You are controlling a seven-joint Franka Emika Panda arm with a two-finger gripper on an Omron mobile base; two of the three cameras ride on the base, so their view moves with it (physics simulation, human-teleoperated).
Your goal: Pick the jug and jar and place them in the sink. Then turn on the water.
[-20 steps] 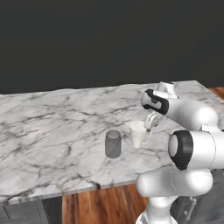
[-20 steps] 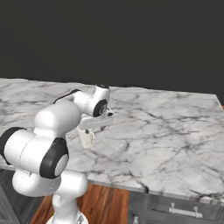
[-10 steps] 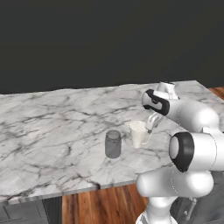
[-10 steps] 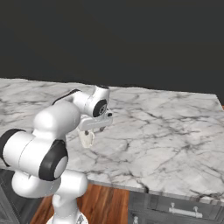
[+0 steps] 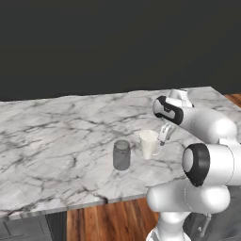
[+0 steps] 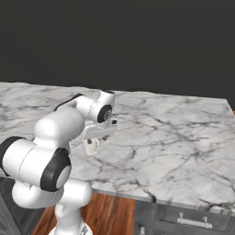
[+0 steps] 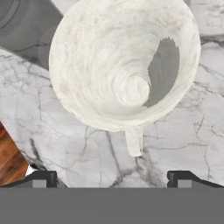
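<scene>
The cream-white jug [image 5: 149,143] stands upright on the marble counter, its handle turned toward the arm. In the hand view I look down into the jug [image 7: 127,61], and its handle [image 7: 134,141] points at the gap between my fingertips. My gripper [image 5: 164,135] hovers open just above the jug's handle side, jaws wide and holding nothing; from the right it [image 6: 98,137] covers most of the jug [image 6: 92,147]. The dark grey jar [image 5: 121,154] stands a little left of the jug, also at the hand view's top left corner [image 7: 22,26]. The sink and the water are out of view.
The marble counter [image 5: 56,136] stretches far to the left and back, and its front edge [image 5: 94,202] runs close to the jar. Wooden floor [image 5: 108,221] lies below. A dark drawer front [image 6: 193,220] sits under the counter on the right.
Hardly anything differs: the hand stays over the jug's handle side with the jaws just as wide, and the jug and jar have not moved.
</scene>
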